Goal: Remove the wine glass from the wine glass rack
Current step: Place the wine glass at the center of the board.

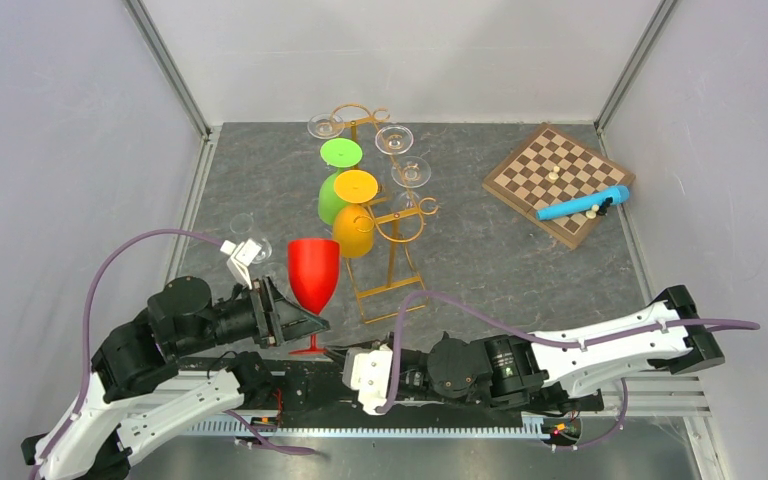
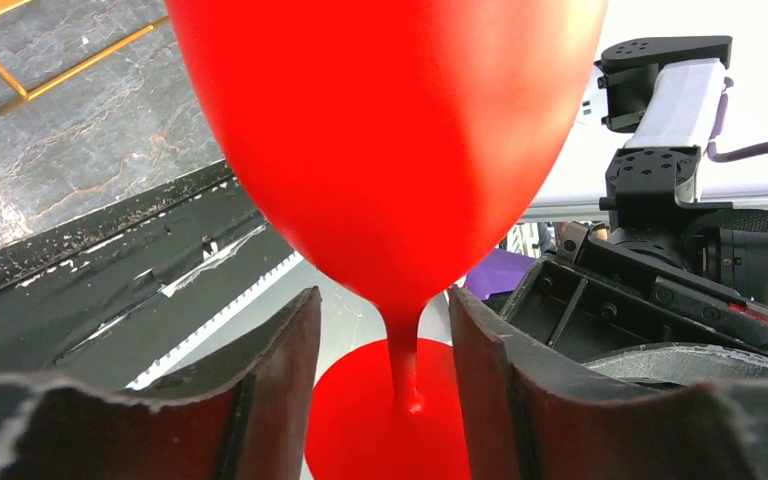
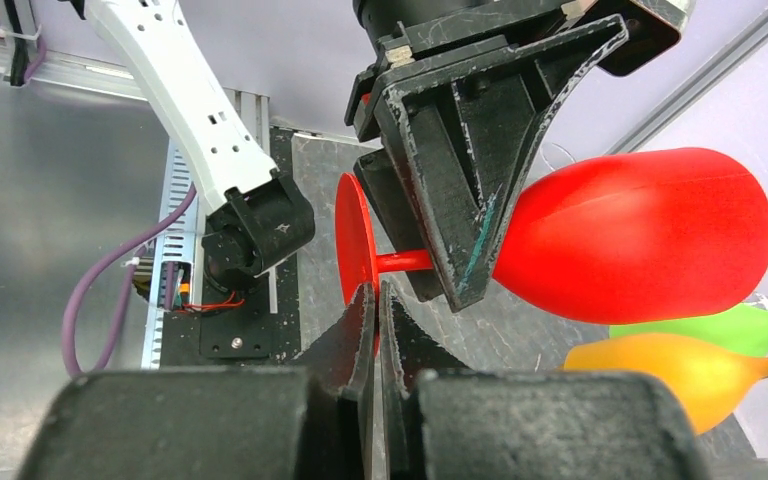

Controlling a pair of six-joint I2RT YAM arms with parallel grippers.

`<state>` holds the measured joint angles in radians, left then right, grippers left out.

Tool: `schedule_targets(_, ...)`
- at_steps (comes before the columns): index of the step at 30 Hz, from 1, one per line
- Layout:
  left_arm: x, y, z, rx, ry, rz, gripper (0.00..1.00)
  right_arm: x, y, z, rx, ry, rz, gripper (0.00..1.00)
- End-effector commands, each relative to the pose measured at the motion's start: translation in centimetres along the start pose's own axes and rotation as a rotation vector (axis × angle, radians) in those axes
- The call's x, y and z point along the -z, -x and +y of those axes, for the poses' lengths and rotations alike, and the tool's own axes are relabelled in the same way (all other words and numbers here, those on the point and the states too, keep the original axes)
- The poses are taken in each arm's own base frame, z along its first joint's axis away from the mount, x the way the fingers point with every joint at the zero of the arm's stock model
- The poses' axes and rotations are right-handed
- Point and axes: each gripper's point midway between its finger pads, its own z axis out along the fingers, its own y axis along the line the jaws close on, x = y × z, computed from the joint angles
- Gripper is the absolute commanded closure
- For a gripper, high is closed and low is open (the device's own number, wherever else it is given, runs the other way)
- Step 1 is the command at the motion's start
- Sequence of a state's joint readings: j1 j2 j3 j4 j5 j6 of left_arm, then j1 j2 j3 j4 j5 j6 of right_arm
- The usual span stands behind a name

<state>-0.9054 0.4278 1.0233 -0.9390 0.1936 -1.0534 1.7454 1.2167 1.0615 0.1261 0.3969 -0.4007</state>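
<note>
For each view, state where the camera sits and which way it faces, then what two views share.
Top external: above and behind the arms, looking down on the table, wine glass rack and red wine glass; left arm and right arm show.
Left wrist: on the left arm, looking past its open left hand at the glass's stem; right arm beyond.
Right wrist: on the right arm, looking past its shut right hand at the left arm.
Shared: both wrist views show the stem inside the left hand.
</note>
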Motion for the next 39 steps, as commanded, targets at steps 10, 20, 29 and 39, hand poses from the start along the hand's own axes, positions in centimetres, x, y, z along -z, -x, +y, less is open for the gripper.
schedule_targets(10,0.0,-0.6,-2.3,0.008,-0.122,0.042,0.86,-0.6,3.6,-2.4,-0.011,-0.11,-0.057,1.0)
schedule_targets(20,-0.2,-0.8,-2.2,-0.013,-0.12,0.054,0.98,0.2,3.3,-2.6,-0.02,-0.11,-0.057,0.83)
schedule_targets(29,0.2,-1.1,-1.8,-0.06,-0.114,0.066,0.98,2.2,3.9,-3.6,-0.113,-0.116,-0.056,0.59)
schedule_targets(39,1.0,-2.4,0.0,-0.192,-0.067,0.13,0.98,4.3,5.0,-5.1,-0.2,-0.112,0.042,0.49)
